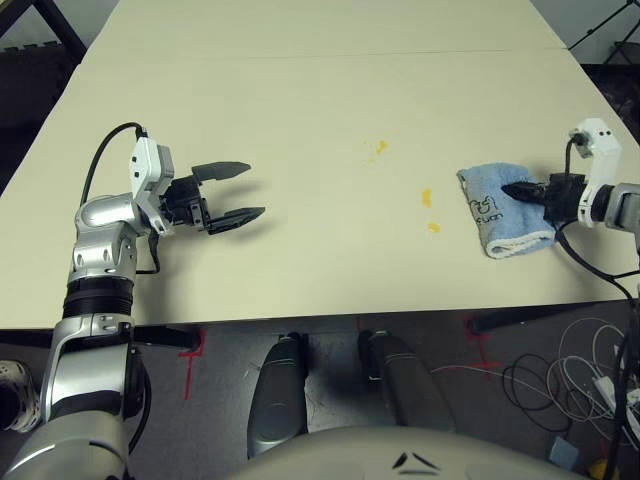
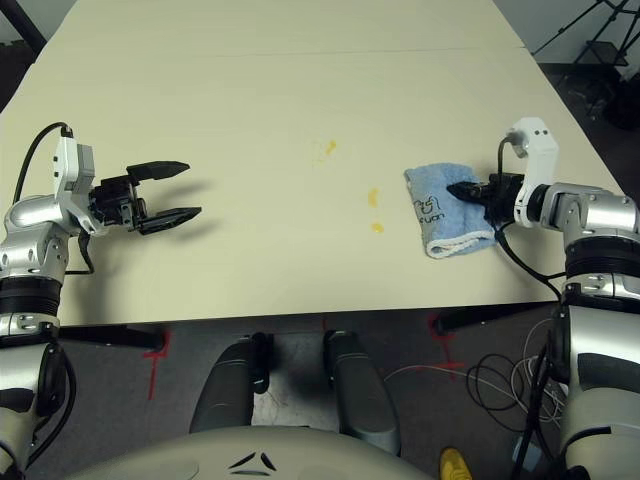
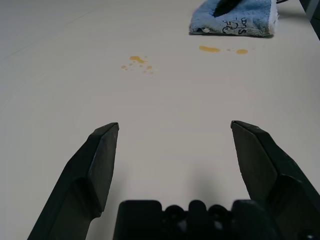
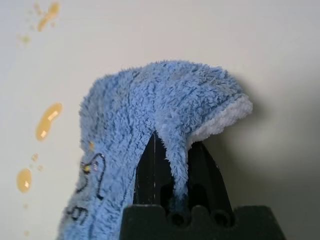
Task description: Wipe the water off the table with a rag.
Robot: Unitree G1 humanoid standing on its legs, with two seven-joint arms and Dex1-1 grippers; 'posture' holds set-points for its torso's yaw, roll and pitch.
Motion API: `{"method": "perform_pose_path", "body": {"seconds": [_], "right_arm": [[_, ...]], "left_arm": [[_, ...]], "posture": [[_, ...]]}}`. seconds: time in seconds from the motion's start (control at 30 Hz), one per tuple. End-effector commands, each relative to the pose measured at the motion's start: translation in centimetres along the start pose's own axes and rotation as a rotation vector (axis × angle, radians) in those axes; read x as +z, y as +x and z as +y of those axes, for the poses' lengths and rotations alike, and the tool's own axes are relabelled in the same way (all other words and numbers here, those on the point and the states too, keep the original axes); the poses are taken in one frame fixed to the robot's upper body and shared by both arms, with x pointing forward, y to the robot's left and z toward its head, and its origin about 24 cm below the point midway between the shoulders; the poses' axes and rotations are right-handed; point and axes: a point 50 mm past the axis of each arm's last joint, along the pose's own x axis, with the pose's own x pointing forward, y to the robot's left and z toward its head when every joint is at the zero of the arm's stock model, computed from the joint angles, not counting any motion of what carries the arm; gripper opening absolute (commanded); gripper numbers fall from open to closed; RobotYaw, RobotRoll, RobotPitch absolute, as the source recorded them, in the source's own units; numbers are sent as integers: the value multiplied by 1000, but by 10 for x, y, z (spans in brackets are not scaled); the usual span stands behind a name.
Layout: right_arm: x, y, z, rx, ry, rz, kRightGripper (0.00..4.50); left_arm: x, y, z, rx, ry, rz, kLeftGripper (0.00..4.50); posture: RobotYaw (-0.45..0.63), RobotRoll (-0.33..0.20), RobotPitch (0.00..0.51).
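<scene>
right pincer [image 4: 175, 140] clenched on blue rag [image 4: 125, 120]; left pincer [image 3: 175, 125] wide apart, empty.

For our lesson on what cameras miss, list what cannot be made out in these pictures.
- Towel's underside, left eye view: hidden by the towel itself, so any spill beneath it cannot be judged.
- Towel's near part, right wrist view: cut off by the bottom edge.
- Cloth between the right end effector's fingers, right wrist view: covered by them.
- Faintest specks beside the far yellow spot, right eye view: too small to count.
</scene>
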Motion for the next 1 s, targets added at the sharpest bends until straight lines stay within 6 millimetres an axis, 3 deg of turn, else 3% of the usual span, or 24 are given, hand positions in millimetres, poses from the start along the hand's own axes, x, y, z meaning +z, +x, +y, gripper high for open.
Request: {"method": "perform_pose_path", "body": {"seconds": [0.03, 0.27, 0.77, 1.0], "right_arm": [[25, -8, 12, 44, 1, -88, 30], [32, 2, 34, 113, 36, -107, 30], [-34, 37, 33, 39, 99, 99, 30], [-51, 57, 57, 130, 113, 146, 30]], "left_arm": [[-4, -1, -1, -13, -3, 27, 4500], [-5, -2, -2, -19, -3, 33, 4500], [-5, -4, -4, -29, 5, 47, 4500], [-5, -2, -4, -42, 8, 49, 4500]], "posture": [[145, 0, 220], [153, 0, 221], [164, 0, 221], [159, 0, 223]]}}
